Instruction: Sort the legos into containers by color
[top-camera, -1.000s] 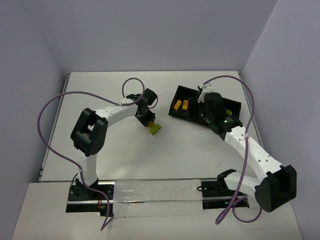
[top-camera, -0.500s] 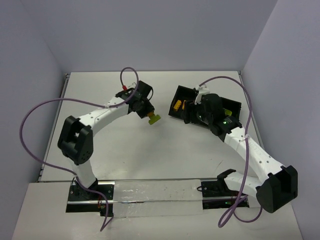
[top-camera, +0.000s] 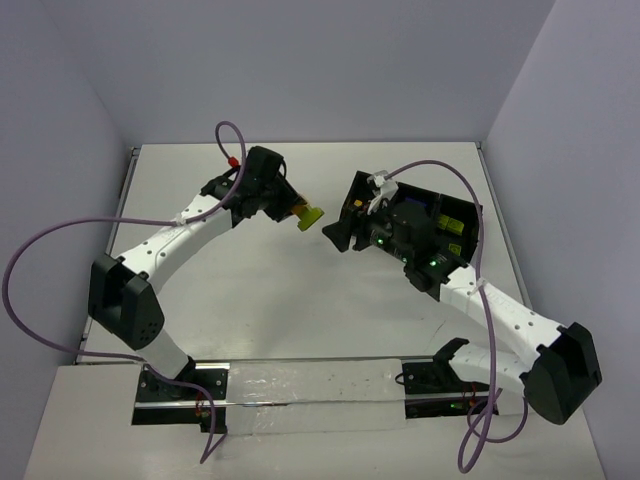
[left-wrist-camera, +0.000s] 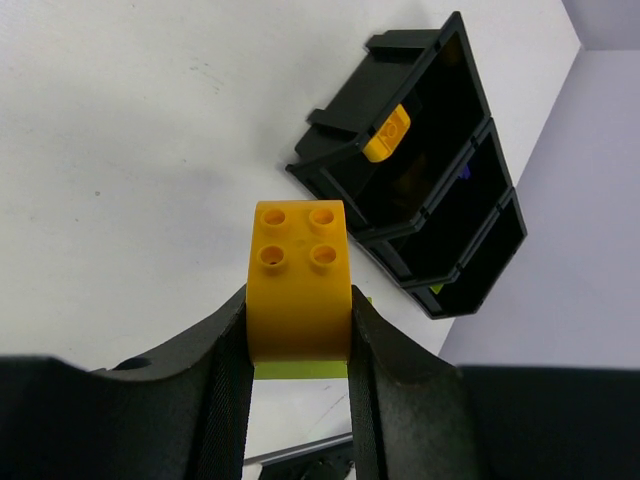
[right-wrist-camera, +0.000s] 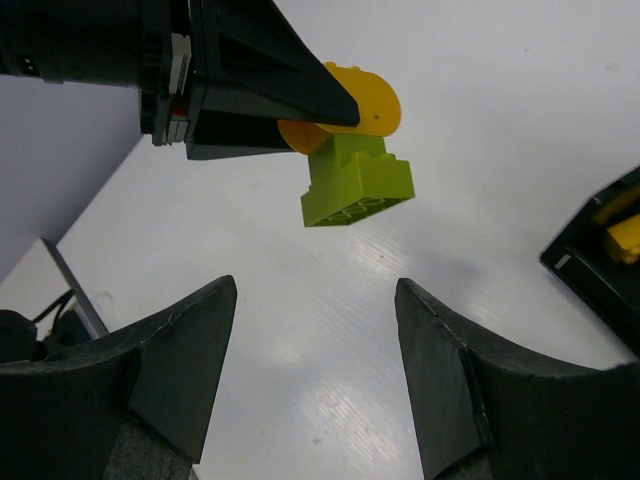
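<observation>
The left fingers (left-wrist-camera: 225, 390) clamp a four-studded orange brick (left-wrist-camera: 298, 290) with a lime brick (right-wrist-camera: 357, 182) stuck beneath it, aloft over the counter (top-camera: 280, 290) near the tray (left-wrist-camera: 345, 150). The right fingers (right-wrist-camera: 170, 370) stand apart, empty.

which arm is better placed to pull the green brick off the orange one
Right, likely: the right gripper is open and empty, facing the lime green brick stuck to the orange brick that the left gripper is clamping.

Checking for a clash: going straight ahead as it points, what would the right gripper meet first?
Likely the lime green brick stuck to the orange brick in the left gripper; depth is unclear.
</observation>
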